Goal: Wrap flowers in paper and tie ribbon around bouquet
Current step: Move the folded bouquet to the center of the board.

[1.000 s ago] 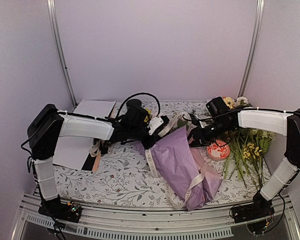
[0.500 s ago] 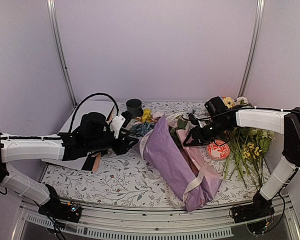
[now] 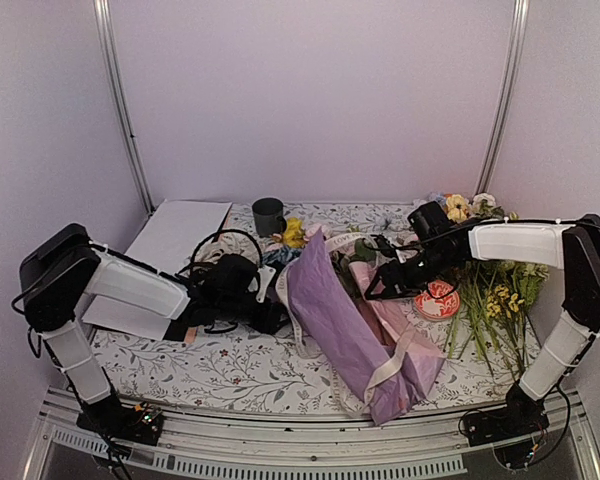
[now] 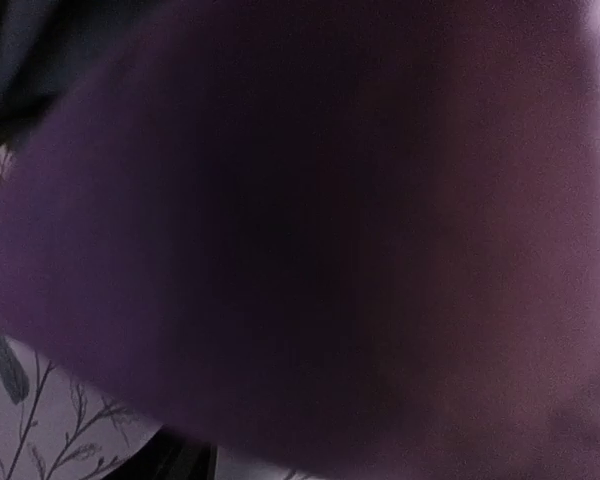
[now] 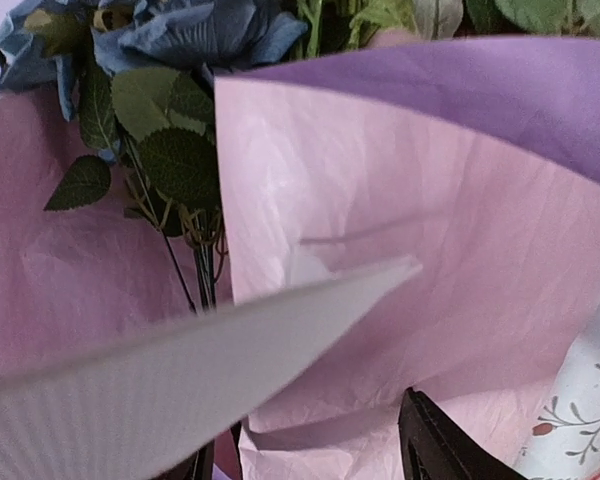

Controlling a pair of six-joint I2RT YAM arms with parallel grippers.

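Observation:
The bouquet (image 3: 350, 320) lies across the middle of the table as a cone of lilac paper (image 3: 325, 290), narrow end toward me. Its flowers (image 3: 285, 245), yellow and blue, poke out at the far wide end. The cream ribbon (image 3: 390, 365) wraps the narrow end and trails along the left side. My left gripper (image 3: 273, 318) sits low against the paper's left edge; its wrist view shows mostly blurred purple paper (image 4: 310, 230). My right gripper (image 3: 378, 285) is at the cone's right side. Its jaws stand apart (image 5: 308, 428) over the pink paper layer (image 5: 380, 250), with a ribbon end (image 5: 180, 370) crossing in front. Blue blooms (image 5: 190, 30) and leaves show behind.
A dark cup (image 3: 268, 214) stands at the back. A flat white sheet (image 3: 170, 235) lies at the far left. A red-and-white round disc (image 3: 436, 300) and a loose pile of long-stemmed flowers (image 3: 495, 295) lie under the right arm.
My left arm has drawn back from over the bouquet to the left and down, and now lies beside the paper's left edge. The right gripper has stayed at the cone's right side.

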